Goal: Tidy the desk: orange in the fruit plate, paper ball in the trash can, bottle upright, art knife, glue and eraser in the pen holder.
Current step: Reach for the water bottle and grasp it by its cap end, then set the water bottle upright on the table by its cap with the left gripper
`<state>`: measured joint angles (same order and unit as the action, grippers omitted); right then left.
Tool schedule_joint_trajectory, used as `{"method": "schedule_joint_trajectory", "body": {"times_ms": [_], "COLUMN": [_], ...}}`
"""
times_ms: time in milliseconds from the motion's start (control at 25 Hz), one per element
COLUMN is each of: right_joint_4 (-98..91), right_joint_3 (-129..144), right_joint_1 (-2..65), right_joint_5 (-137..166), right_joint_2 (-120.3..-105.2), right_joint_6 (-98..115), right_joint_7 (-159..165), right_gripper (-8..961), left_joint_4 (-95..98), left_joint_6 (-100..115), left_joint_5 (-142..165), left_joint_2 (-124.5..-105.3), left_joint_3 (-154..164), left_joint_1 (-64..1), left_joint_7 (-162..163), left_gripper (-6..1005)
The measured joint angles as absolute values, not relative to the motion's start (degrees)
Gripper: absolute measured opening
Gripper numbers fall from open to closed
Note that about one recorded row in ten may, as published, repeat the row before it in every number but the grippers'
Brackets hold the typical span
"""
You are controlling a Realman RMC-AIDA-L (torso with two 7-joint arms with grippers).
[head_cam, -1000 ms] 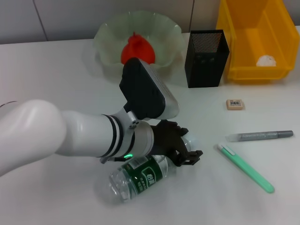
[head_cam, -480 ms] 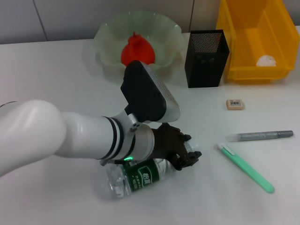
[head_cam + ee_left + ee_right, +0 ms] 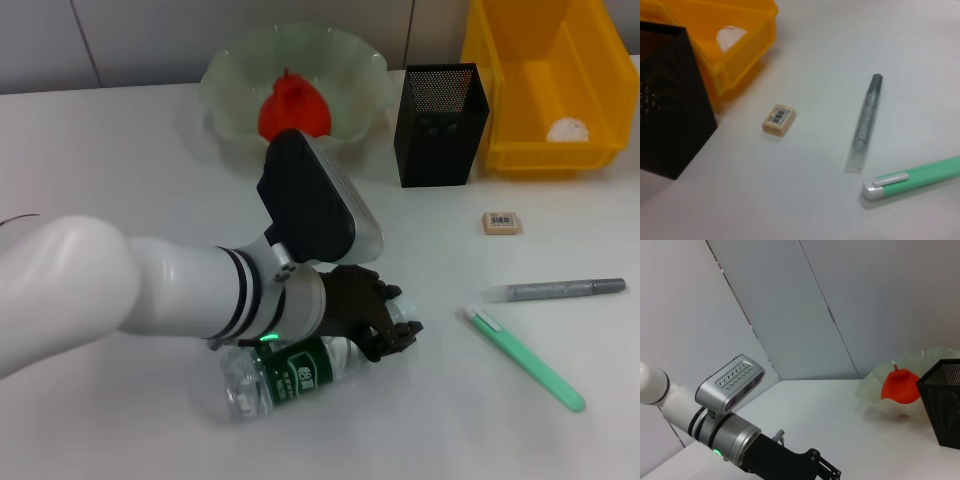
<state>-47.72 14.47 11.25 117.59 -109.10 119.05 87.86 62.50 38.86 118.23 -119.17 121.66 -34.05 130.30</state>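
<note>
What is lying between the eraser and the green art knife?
In the head view, the grey glue stick lies between the eraser and the art knife.

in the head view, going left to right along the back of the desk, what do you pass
fruit plate holding the orange → pen holder → trash can with the paper ball inside

The orange (image 3: 294,105) is red. The bin (image 3: 545,150) is yellow. The bottle (image 3: 295,372) has a green label. The cup (image 3: 440,125) is black mesh.
</note>
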Motion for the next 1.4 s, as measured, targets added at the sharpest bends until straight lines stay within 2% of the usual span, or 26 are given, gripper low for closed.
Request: {"method": "schedule_joint_trajectory", "body": {"times_ms": [720,1400], "right_joint_4": [-47.0,-46.0], "right_joint_3": [14.7,14.9], "right_joint_1": [12.1,13.6], "right_joint_5": [117.6,118.0], "right_joint_2": [-109.28,-109.10], "right_joint_6": [117.9,115.9], "right_joint_7": [88.0,88.4], "right_gripper": [582,583], "left_joint_4": [62.9,60.2], "left_joint_6": [39.5,40.1], "left_joint_5": [126.8,128.1], "left_joint_2": [-118.66,-118.71], "left_joint_3": [108.6,106.9], "left_joint_1": [-31.5,-32.3], "left_joint_7": [130.9,130.6], "left_gripper": [430,430]}}
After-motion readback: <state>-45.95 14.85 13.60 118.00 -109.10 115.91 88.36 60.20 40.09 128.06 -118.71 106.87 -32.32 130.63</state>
